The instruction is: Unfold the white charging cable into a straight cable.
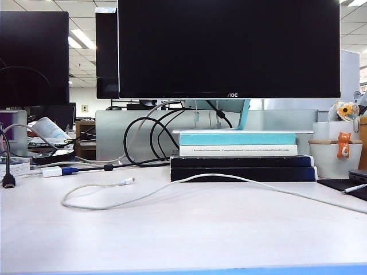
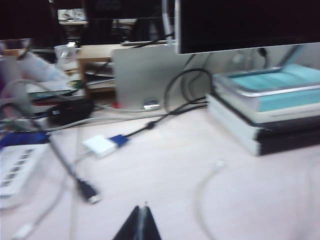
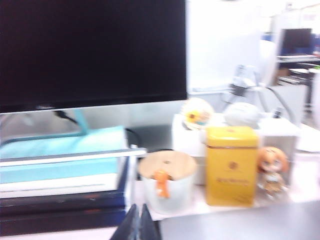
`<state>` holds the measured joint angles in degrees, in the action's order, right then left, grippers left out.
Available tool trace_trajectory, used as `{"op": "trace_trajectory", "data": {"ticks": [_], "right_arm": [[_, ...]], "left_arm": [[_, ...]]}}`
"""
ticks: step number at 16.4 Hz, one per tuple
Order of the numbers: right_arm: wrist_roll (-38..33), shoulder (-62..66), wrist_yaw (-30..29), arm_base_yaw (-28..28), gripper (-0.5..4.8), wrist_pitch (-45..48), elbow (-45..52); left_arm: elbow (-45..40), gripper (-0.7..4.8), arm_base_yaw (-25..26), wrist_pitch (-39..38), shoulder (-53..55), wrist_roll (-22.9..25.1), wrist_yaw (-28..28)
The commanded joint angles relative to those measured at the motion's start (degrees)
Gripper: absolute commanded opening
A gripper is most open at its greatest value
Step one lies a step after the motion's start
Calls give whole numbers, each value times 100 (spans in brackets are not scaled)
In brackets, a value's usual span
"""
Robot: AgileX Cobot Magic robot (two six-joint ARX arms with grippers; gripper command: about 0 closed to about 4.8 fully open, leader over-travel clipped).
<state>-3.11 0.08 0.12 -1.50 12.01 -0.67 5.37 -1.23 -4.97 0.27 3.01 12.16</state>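
The white charging cable (image 1: 212,175) lies loose on the pale table. Its small connector end (image 1: 129,181) rests left of centre, the cord curls back in a flat loop (image 1: 64,200), then runs in front of the books and off the right edge. In the left wrist view a curved stretch of the cable (image 2: 199,195) and its connector (image 2: 218,164) lie beyond and to one side of my left gripper (image 2: 141,220), which is shut and empty above the table. My right gripper (image 3: 138,220) is shut and empty, facing the books; no cable shows there. Neither gripper appears in the exterior view.
A stack of books (image 1: 241,157) sits under the monitor (image 1: 229,48), with black monitor cables (image 1: 143,140) behind. A white adapter with a blue plug (image 1: 53,171) and a black plug (image 1: 8,181) lie at the left. A white cup (image 1: 343,154) and a yellow tin (image 3: 231,165) stand at the right.
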Motion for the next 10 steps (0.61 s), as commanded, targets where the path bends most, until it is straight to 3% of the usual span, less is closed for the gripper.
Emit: {"op": "trace_trajectory", "data": {"ticks": [1, 4, 6, 10], "right_arm": [[-9, -4, 719, 4, -1, -490, 33], [-15, -4, 866, 4, -1, -1676, 33], [-533, -4, 656, 7, -1, -1189, 33], [-629, -4, 588, 9, -1, -1215, 31]], "left_arm": [[13, -6, 4, -20, -20, 0, -293], [13, -5, 11, -210, -20, -2, -444], [13, -5, 11, -223, -20, -2, -444], [13, -5, 9, -223, -20, -2, -444]]}}
